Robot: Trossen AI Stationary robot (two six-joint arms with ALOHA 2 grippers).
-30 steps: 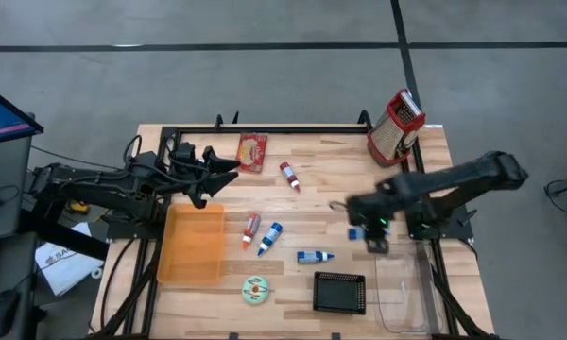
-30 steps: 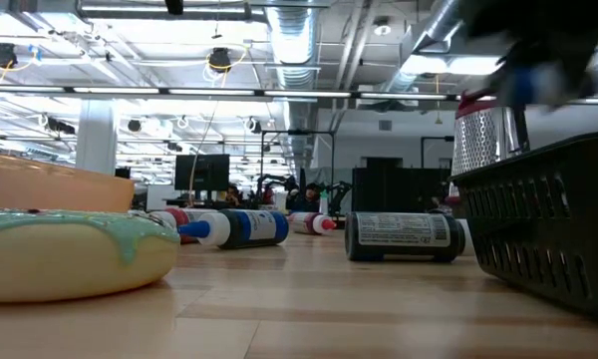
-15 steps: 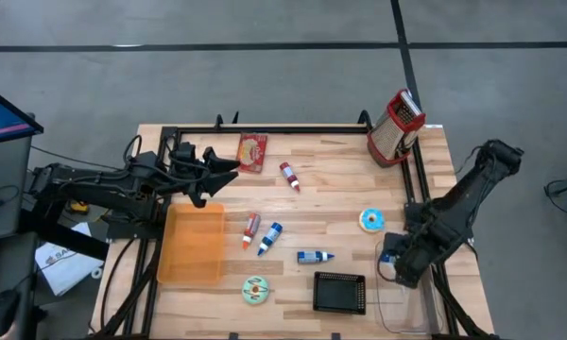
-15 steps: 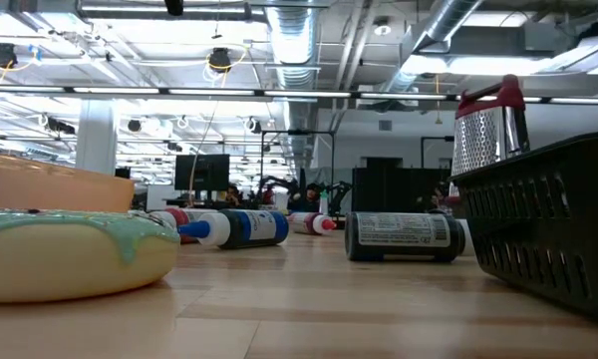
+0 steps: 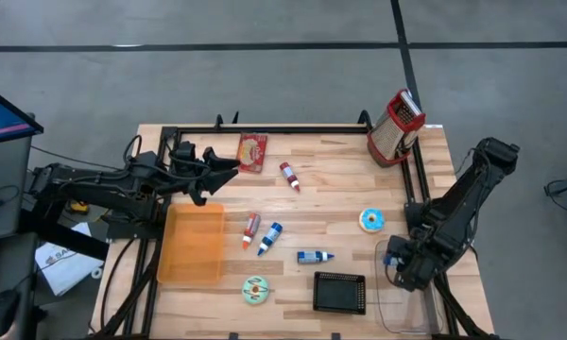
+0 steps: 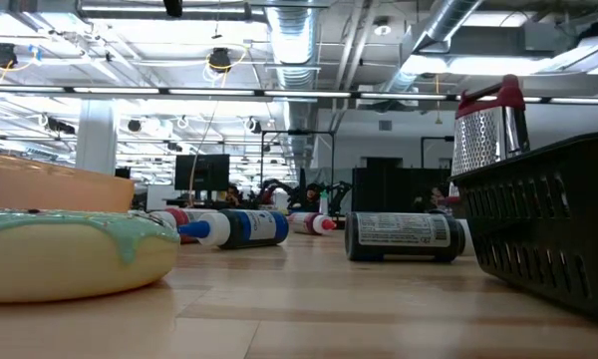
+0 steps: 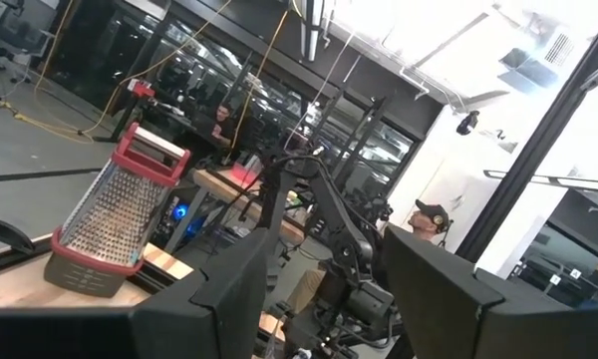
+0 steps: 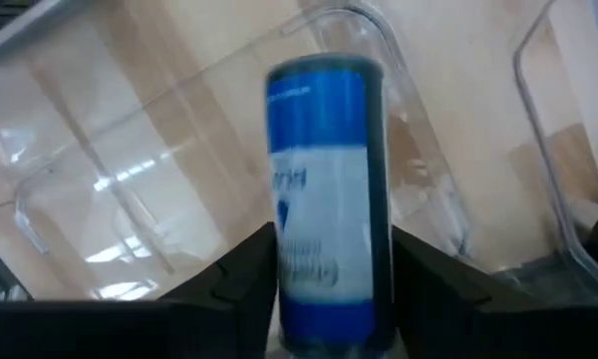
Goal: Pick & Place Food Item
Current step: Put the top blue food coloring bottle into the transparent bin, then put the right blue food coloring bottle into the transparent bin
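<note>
Blue can with white label band, orange tray, mint-iced doughnut, red-trimmed grater

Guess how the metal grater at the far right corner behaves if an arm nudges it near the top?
The grater stands upright, tall over a small red base, so it would probably tip rather than slide. It looks like stiff perforated metal, so it likely won't flex, and its handle should grip easily.

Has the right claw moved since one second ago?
Yes. The right claw, first near the donut, has swung toward the table's near right corner and now hangs over the clear bin, right of the black basket.
</note>
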